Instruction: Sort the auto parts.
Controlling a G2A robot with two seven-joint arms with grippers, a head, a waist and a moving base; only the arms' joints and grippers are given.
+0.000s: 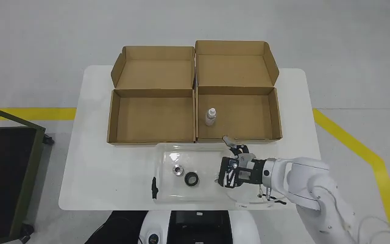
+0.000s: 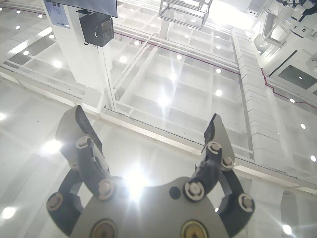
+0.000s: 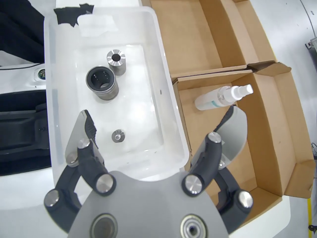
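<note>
A clear plastic bin (image 1: 183,146) at the table's front holds a silver cylinder (image 3: 116,61), a dark ring-shaped bearing (image 3: 102,82) beside it and a small metal part (image 3: 118,135). In the top view the cylinder (image 1: 176,170) and bearing (image 1: 192,179) lie in the bin's left half. My right gripper (image 3: 158,112) is open and hovers above the bin's right end (image 1: 223,162), one finger over the bin and the other over the neighbouring cardboard box. It holds nothing. My left gripper (image 2: 146,113) is open and points up at the ceiling.
Two open cardboard boxes stand behind the bin, a left box (image 1: 151,122) and a right box (image 1: 244,119). A white spray bottle (image 3: 223,97) lies in the right box near its dividing wall (image 1: 210,116). Black tape (image 3: 71,15) marks the bin's left end.
</note>
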